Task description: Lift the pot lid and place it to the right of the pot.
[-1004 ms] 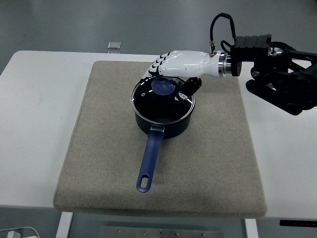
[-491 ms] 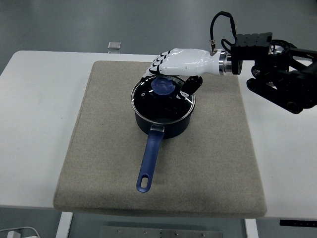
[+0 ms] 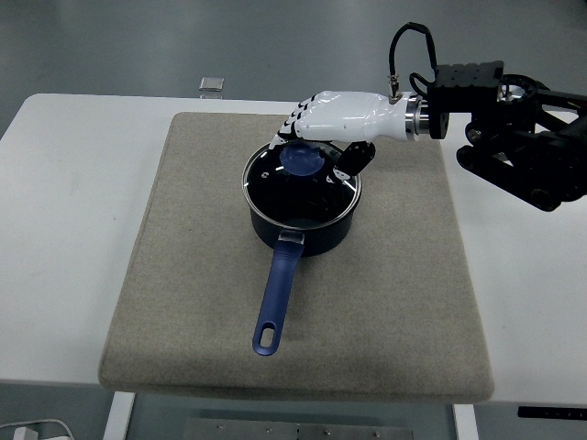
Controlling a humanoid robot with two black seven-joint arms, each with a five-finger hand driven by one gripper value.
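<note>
Your right robot hand (image 3: 321,128) reaches in from the right with its fingers (image 3: 286,130) curled over the blue knob (image 3: 301,159), grasping it. The lid (image 3: 301,183) sits on the pot (image 3: 303,220), mid-mat (image 3: 183,275) on the desk (image 3: 64,202), handle (image 3: 278,298) pointing near.

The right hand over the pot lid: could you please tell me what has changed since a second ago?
The right hand has barely moved, its fingers still curled around the lid's blue knob. The lid remains seated on the pot, which has not moved.
</note>
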